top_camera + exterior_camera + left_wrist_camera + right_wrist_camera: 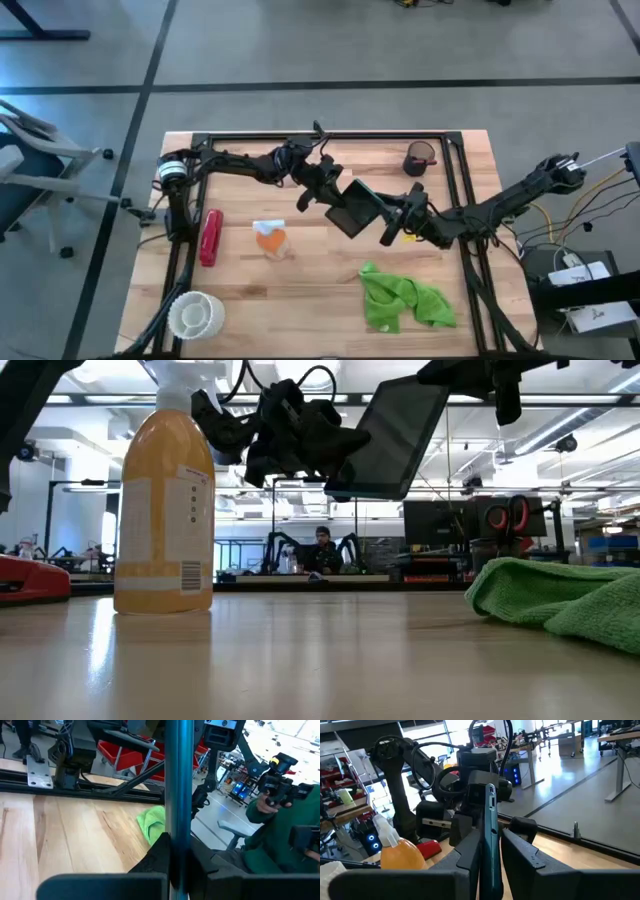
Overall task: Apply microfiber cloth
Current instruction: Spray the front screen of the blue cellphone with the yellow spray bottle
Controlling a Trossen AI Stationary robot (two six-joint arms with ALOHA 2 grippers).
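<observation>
A wooden table (320, 290) carries both dark arms meeting mid-table, w/ a dark flat tablet (352, 210) held up in the air between them, tilted, clear of the surface in the low view. The left gripper (322, 190) is clamped on the tablet's edge from one side; its wrist view shows the thin edge pinched between its fingers. The right gripper (397, 222) clamps the opposite edge, fingers pressed either side of the slab in its own wrist view. Judged from this, the two-handed hold looks like a handover or a steadying grip, presenting the screen so it can be wiped. The microfiber cloth (403, 298), lime-green and crumpled, lies untouched on the table near the front right, well apart from both grippers, so the wiping step is not yet begun; one arm would prob. need to let go to fetch it. An orange spray bottle (270, 240) stands near the centre-left, a red object (210, 236) beside it, a white ribbed cup (196, 314) at front left, a dark cup (419, 158) at the back.
</observation>
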